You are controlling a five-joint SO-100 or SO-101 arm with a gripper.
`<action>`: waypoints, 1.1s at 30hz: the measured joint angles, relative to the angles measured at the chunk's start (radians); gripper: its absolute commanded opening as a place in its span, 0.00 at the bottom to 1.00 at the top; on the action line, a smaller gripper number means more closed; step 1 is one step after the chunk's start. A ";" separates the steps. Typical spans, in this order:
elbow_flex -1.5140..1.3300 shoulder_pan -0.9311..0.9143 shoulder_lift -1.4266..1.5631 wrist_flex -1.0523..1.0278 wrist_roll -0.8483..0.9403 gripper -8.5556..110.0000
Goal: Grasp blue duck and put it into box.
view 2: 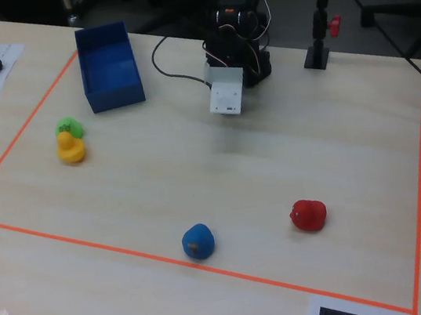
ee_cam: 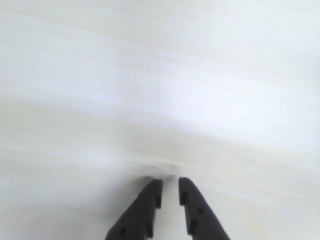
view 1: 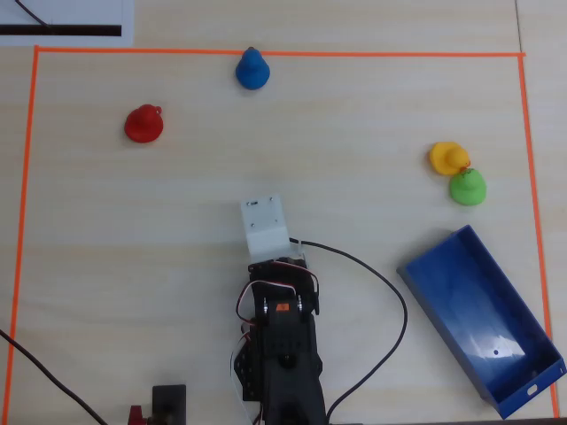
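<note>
The blue duck (view 1: 252, 69) (view 2: 198, 241) stands right at the orange tape line, far from the arm. The box (view 1: 483, 319) (view 2: 108, 66) is a blue low-walled tray lying empty beside the arm's base. The arm is folded back near its base, with a white camera mount (view 1: 266, 226) (view 2: 227, 92) covering the jaws in the overhead and fixed views. In the wrist view my gripper (ee_cam: 170, 182) points at bare pale tabletop. Its two black fingers (ee_cam: 145, 210) stand almost together with only a narrow slit and nothing between them.
A red duck (view 1: 143, 123) (view 2: 309, 215) sits apart from the blue one. A yellow duck (view 1: 448, 158) (view 2: 70, 148) and a green duck (view 1: 467, 187) (view 2: 70, 127) touch each other near the box. Orange tape (view 1: 266, 52) frames the work area. A black cable (view 1: 390, 292) loops beside the base.
</note>
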State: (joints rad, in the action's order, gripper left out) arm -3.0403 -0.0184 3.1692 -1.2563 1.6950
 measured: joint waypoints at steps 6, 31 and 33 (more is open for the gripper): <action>0.367 0.037 -0.503 0.495 -0.279 0.11; 0.996 -0.031 -1.894 1.509 -0.067 0.42; 1.060 -0.028 -1.953 1.509 -0.057 0.42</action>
State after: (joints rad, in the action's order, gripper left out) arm -1.9804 -0.0460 1.2164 0.2531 1.6383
